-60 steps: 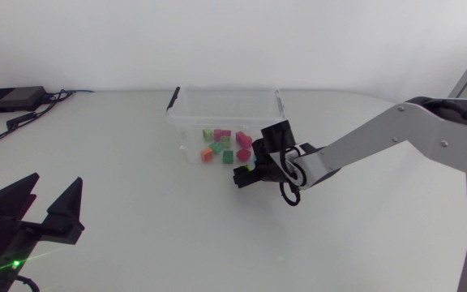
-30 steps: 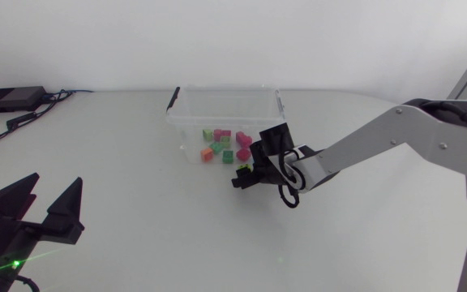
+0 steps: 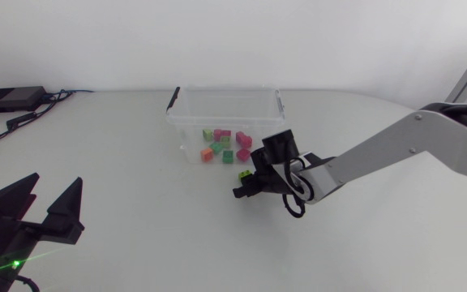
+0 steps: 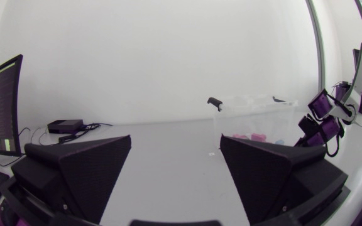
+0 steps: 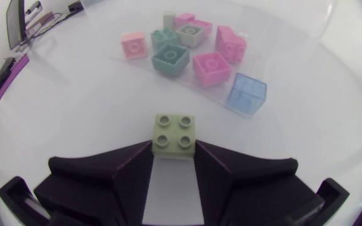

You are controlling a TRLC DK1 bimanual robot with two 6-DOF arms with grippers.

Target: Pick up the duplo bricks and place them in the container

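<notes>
While several bricks (image 3: 224,146) lie in the clear container (image 3: 186,99), your right gripper (image 5: 173,149) pinches a pale green brick (image 5: 174,133) just outside its near wall — dropping that one in looks like what's left. Your left gripper (image 4: 176,143) sits wide open, holding nothing.

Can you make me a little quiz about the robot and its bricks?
1. True or false: the right gripper is shut on a pale green four-stud duplo brick.
2. Where is that brick? A) inside the clear plastic container B) outside it, near its wall C) under it
3. Fill in: the left gripper has its fingers ____ (open or shut).
Key: 1 true; 2 B; 3 open.
</notes>
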